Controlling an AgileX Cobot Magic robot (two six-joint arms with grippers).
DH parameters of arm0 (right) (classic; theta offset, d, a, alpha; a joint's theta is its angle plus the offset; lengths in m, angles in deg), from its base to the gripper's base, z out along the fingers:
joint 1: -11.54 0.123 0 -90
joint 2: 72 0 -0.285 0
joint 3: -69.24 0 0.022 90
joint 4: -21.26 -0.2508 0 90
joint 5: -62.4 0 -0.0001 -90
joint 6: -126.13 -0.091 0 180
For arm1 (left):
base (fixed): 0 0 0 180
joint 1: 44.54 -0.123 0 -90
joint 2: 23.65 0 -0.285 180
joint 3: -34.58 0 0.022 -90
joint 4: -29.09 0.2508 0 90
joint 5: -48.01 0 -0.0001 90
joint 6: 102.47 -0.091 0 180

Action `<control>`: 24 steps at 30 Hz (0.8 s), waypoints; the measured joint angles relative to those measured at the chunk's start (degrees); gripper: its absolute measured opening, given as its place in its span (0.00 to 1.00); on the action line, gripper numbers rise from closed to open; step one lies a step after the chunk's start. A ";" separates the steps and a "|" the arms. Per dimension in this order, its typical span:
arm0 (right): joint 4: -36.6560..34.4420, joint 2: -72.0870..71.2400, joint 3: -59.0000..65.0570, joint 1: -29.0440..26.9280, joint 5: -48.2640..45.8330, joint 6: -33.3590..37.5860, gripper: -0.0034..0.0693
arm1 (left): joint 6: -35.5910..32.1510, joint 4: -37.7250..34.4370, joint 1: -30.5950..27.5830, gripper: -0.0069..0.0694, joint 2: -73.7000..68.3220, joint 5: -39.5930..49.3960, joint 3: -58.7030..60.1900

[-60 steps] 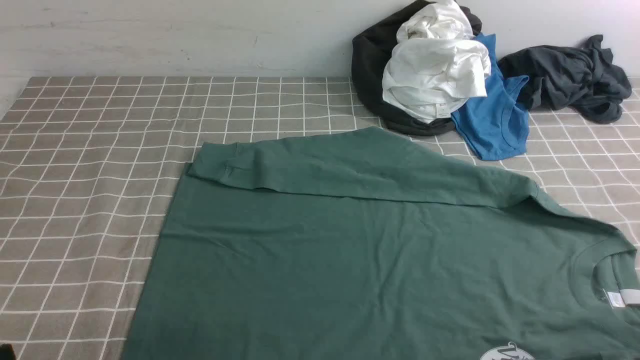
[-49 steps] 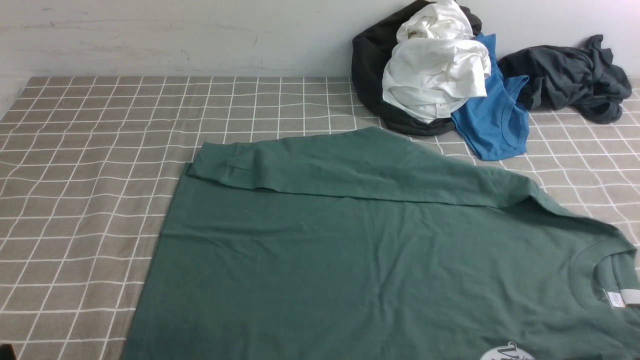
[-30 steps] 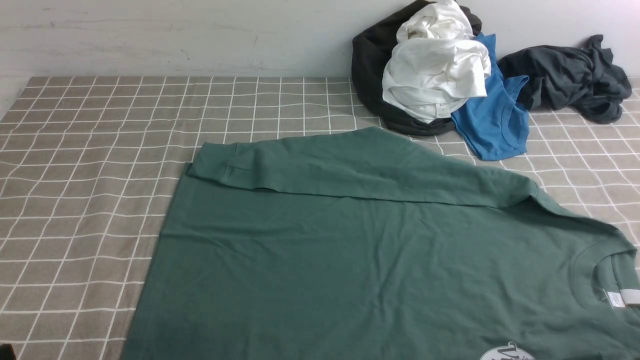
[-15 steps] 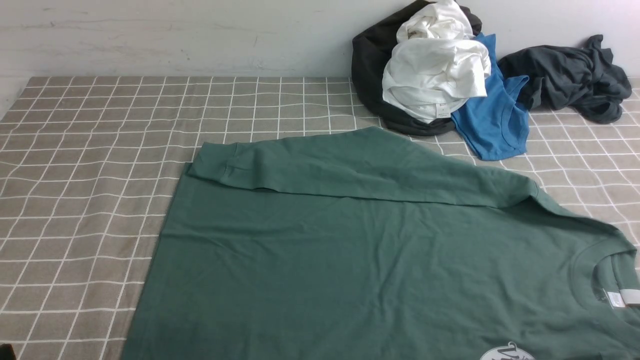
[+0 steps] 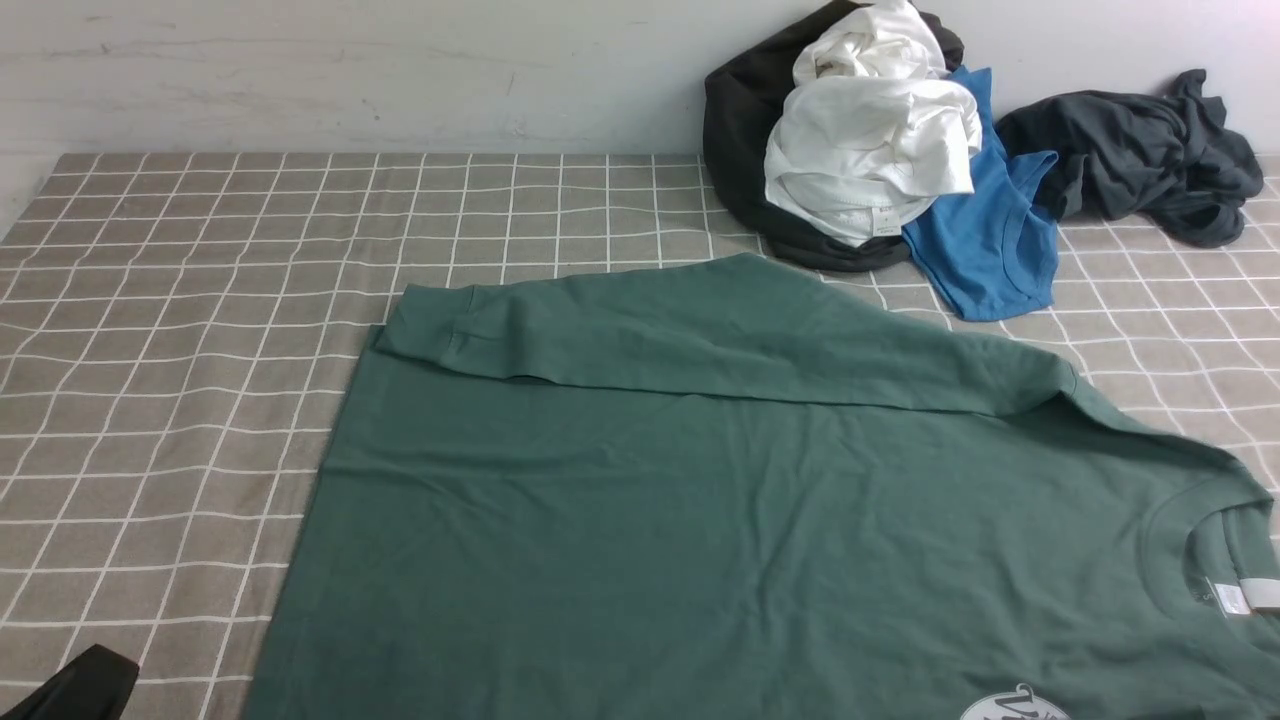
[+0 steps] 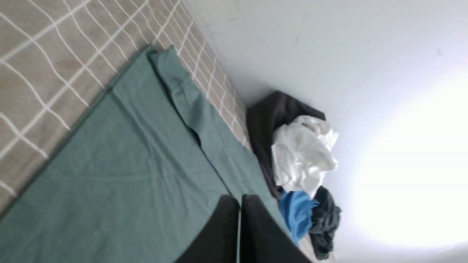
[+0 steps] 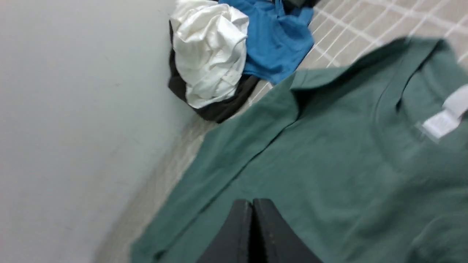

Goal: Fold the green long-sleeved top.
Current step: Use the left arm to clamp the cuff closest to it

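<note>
Front view shows the table (image 5: 200, 250) under a grey checked cloth. The green long-sleeved top (image 5: 700, 520) is spread flat over the table's near half, its long axis running left to right: hem toward the left edge, collar (image 5: 1180, 520) toward the right edge. Its far sleeve (image 5: 700, 340) lies folded along the body. A heap of other clothes (image 5: 880, 150) sits at the far right corner, apart from the top. Pinched shut and empty, the left claw (image 6: 239, 200) seems to sit off the hem near the near left corner. The right claw (image 7: 252, 201), likewise shut and empty, hangs over the collar end. Each arm looks nearer its own end.
</note>
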 joint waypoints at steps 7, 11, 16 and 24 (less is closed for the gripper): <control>-7.77 0.00 0.00 0.00 -0.30 -2.01 0.04 | -3.85 -4.17 0.00 0.08 0.00 -0.07 0.00; -7.53 0.00 0.00 0.00 -0.56 1.85 0.04 | -11.36 -4.23 0.00 0.08 0.00 4.67 -2.80; -5.33 0.13 -2.56 0.00 -4.02 13.96 0.04 | -24.38 -3.21 0.00 0.08 -1.63 11.95 -12.62; 9.88 25.08 -28.78 0.63 -16.04 36.19 0.04 | -34.15 22.34 2.15 0.08 -27.26 34.17 -34.28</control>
